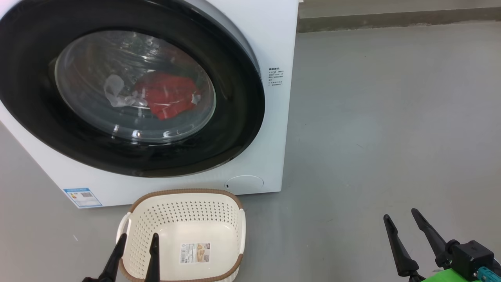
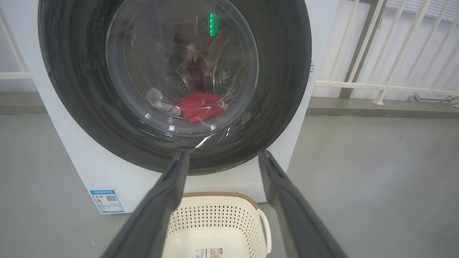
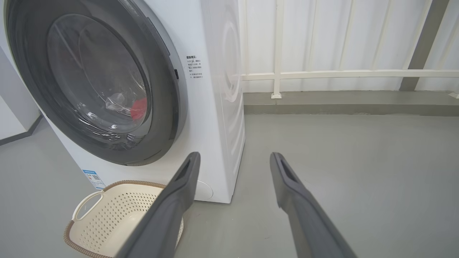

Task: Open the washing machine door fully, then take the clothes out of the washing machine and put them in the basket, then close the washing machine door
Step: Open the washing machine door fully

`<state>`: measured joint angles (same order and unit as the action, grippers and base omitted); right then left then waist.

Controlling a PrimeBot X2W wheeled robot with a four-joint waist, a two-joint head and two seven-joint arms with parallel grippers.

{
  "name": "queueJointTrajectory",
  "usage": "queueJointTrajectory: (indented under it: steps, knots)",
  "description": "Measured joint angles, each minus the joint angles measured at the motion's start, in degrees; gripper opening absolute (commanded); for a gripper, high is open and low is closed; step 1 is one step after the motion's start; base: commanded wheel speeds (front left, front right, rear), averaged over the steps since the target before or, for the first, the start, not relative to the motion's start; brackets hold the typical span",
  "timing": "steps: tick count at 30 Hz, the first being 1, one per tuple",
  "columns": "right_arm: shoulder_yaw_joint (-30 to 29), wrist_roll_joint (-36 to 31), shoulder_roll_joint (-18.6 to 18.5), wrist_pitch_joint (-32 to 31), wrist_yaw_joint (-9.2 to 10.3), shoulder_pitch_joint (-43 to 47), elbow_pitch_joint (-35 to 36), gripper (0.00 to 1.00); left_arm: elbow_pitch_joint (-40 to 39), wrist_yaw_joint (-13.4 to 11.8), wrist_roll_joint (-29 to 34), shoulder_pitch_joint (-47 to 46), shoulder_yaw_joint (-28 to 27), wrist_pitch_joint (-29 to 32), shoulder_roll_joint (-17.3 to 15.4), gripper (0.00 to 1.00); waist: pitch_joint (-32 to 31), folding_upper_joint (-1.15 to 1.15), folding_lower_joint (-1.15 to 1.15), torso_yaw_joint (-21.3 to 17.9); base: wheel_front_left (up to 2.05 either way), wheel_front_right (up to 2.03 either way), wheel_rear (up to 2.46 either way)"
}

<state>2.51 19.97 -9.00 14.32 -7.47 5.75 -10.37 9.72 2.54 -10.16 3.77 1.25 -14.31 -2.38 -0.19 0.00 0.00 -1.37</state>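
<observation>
**A:** Step in hand?

**B:** The first, by my reading. The washing machine door [image 1: 129, 152] lies over the front of the washing machine [image 1: 270, 35], not swung out. The clothes [image 1: 168, 98] are inside it behind the glass [image 1: 94, 55]: red fabric, with a small white piece [image 1: 115, 92] to the left. The basket [image 1: 184, 192] stands on the floor [image 1: 372, 117] just in front of the washing machine, below the door. It holds nothing but its paper label [image 1: 195, 252].

**A:** Grippers?

**B:** Left gripper [image 1: 139, 235] hangs over the basket's near left part, fingers apart, nothing between them. Right gripper [image 1: 400, 213] is well out from the washing machine's right front corner, over bare floor, likewise spread and empty. Neither touches the washing machine.

**A:** Next move calls for?

**B:** Judgement only: one arm must reach the door's free edge and pull it through its whole swing. A grey strip [image 1: 246, 44] runs along the door's right edge, so that side looks like the one to take. The right arm is nearer to it. The basket sits under the door's path, so clearance needs checking.

**A:** Unresolved?

**B:** Latched or slightly ajar: cannot tell. No handle made out. The door's top and left are cut off in the head view, so the hinge side is unconfirmed. Glare on the glass blurs the clothes, and their count is unclear. The basket's near rim runs off the bottom edge.
</observation>
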Motion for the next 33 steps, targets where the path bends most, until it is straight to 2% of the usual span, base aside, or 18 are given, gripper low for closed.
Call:
queueJointTrajectory:
  steps: [6, 7, 9, 17, 28, 33]
  knots:
    - [0.0, 0.3, 0.1, 0.0, 0.0, 0.0, 0.4, 1.0, 0.0, 0.0, 0.0, 0.0, 0.1, 0.0, 0.0, 1.0, 0.0, 0.0, 0.0, 0.2, 0.0, 0.0, 0.0]
    - [0.0, 0.9, 0.2, 0.0, 0.0, 0.0, 0.6, 0.85, 0.0, 0.0, 0.0, 0.0, 0.1, 0.0, 0.0, 1.0, 0.0, 0.0, 0.0, 0.3, 0.0, 0.0, 0.0]
    - [0.3, 1.8, 0.2, 0.0, 0.0, 0.0, 1.0, 0.0, 0.0, 0.0, -0.2, 0.0, 0.4, 0.0, 0.0, 1.0, 0.1, 0.0, 0.0, 0.5, 0.0, 0.0, 0.0]
    - [2.4, 5.9, 0.1, 0.1, 0.0, -2.3, 1.6, 0.0, -0.1, 0.0, -0.8, 0.0, 1.4, 0.0, 0.0, 1.0, 0.8, 0.0, 0.0, 1.2, 0.0, 0.0, 0.0]
    - [6.0, 10.9, -0.3, 0.2, 0.0, -18.3, 1.4, 0.0, -0.7, 0.0, -0.9, -2.7, 4.3, 0.0, -0.1, 1.0, 4.7, 0.0, 0.0, 3.6, 0.0, 0.0, 0.0]
    - [6.7, 12.7, -1.9, 0.3, 0.0, -25.0, 0.2, 0.0, -1.0, 0.0, -1.0, -4.6, 5.2, 0.0, -0.1, 1.0, 6.7, 0.0, 0.0, 5.4, 0.0, 0.0, 0.0]
